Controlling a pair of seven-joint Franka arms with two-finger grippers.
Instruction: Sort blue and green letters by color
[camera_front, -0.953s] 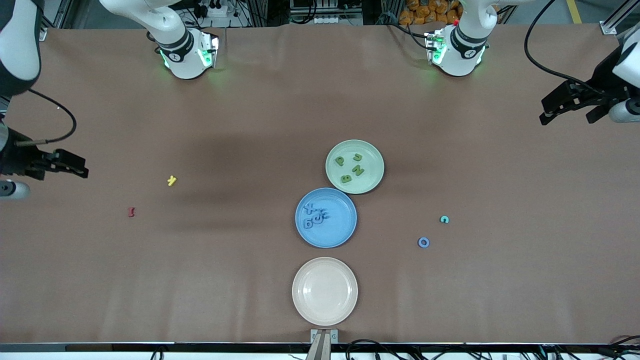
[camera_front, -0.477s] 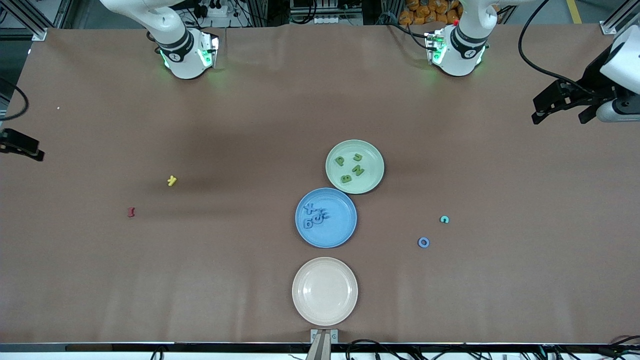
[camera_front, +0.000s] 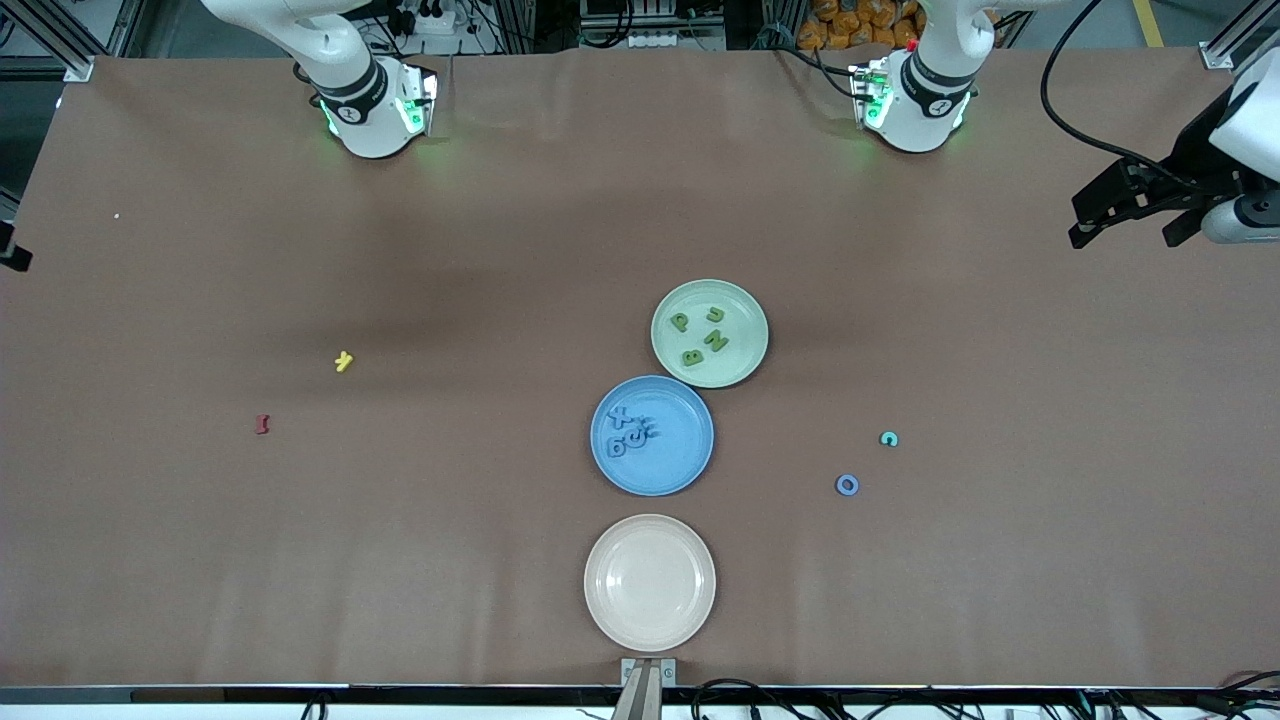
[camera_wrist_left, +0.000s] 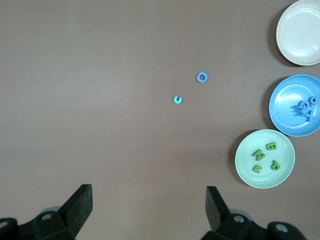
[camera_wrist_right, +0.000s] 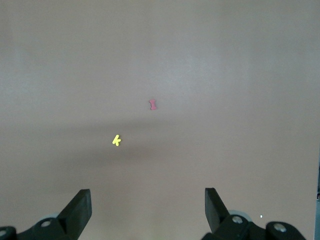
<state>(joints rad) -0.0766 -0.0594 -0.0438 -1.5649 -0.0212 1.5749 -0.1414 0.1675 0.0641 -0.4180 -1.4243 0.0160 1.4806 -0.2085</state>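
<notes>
Showing only wrist-side — yellow letter (camera_wrist_right: 116, 140) nearby

The blue letters (camera_front: 628, 432) lie heaped on one another, their shapes unreadable; the right gripper (camera_wrist_right: 145, 210) shows only fingertips, its body cut off at the frame's edge.

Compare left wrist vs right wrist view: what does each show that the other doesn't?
Left wrist only: green plate holding the green letters, blue plate holding the blue letters, a cream plate, a blue ring and a teal C on the table.
Right wrist only: the yellow letter and the dark red letter.
Both: the brown table surface and that arm's own open tool, left tool, right tool, holding nothing.
</notes>
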